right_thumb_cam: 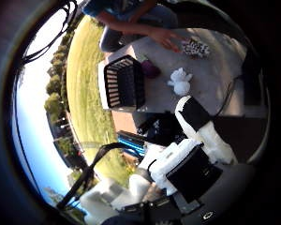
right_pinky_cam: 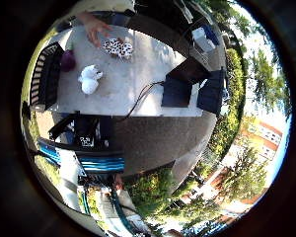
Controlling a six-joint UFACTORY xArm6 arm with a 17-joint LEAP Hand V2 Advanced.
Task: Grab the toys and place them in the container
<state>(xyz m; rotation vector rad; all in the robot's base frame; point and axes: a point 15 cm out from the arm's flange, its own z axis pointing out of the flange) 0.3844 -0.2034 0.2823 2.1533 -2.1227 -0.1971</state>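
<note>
Three toys lie on the desk (right_pinky_cam: 138, 94) as far as we can make out: a white plush toy (right_pinky_cam: 90, 79) near the middle, a purple toy (right_pinky_cam: 67, 60) just beside the black slatted container (right_thumb_cam: 124, 83), and a white toy (right_pinky_cam: 118, 48) with dark spots further off. None is in the container yet. Our hand (right_thumb_cam: 196, 140) hangs well above and apart from all of them; its white and black fingers look fairly straight and relaxed, and it holds nothing.

We judge the chief risk to be the person's hand (right_pinky_cam: 94, 28), which rests on or right at the spotted toy. If we came down there, we could strike it, or the toy might be shifted as we closed on it. The white plush toy seems the safer first target, since it lies alone on bare desk. Being soft and rounded, it may squash or slip out of a loose grasp. The purple toy sits so near the container wall that our fingers may knock the container while reaching for it.

Two dark flat devices (right_pinky_cam: 177, 91) sit at the far end of the desk, clear of the toys. Chairs (right_pinky_cam: 96, 136) stand beside the desk edge, below our approach.
</note>
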